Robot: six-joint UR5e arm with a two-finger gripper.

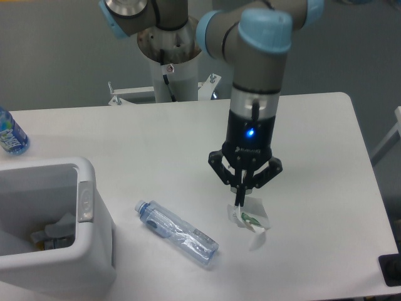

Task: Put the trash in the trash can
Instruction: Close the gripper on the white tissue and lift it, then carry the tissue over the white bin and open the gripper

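The crumpled white paper cup with a green band (pixel 252 219) is held above the white table right of centre. My gripper (pixel 240 202) points down at a tilt with its fingers pinched together on the cup's upper left edge. The clear crushed plastic bottle with a bluish cap (pixel 177 232) lies on its side to the left of the cup, apart from the gripper. The white trash can (pixel 59 263) with a grey oval latch (pixel 85 202) stands at the front left; some grey and yellowish items lie inside it.
A small bottle with a bright blue label (pixel 10 133) stands at the table's far left edge. The arm's white base (pixel 170 63) rises behind the table. A dark object (pixel 391 271) sits at the front right corner.
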